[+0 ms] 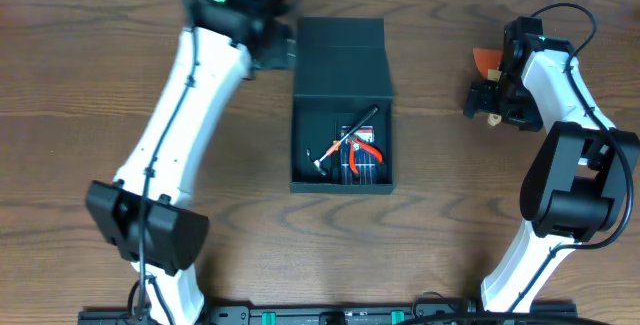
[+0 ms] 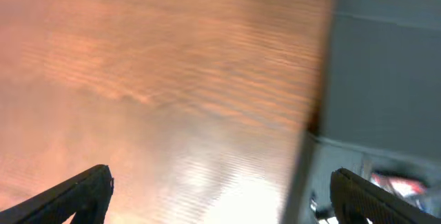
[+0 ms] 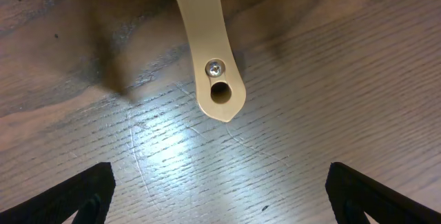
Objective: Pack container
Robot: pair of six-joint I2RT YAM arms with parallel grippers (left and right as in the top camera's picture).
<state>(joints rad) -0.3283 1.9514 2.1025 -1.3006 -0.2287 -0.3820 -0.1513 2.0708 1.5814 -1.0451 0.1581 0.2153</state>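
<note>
The container (image 1: 342, 115) is a dark teal-black box in the middle of the table. It stands open with its flap lid (image 1: 341, 37) folded back. Inside lie red-handled pliers (image 1: 366, 152) and a slim black-handled tool (image 1: 352, 131). My left gripper (image 1: 272, 50) is open and empty, just left of the lid. The left wrist view is blurred and shows the box wall (image 2: 386, 79) by my right finger (image 2: 220, 200). My right gripper (image 1: 495, 100) is open over the end of a beige tool handle (image 3: 210, 58), which has a screw and a hole; my fingers (image 3: 220, 196) are not touching it.
An orange piece (image 1: 487, 62) lies on the wood table just behind the right gripper; it belongs to the beige-handled tool. A black rail (image 1: 330, 315) runs along the table's front edge between the arm bases.
</note>
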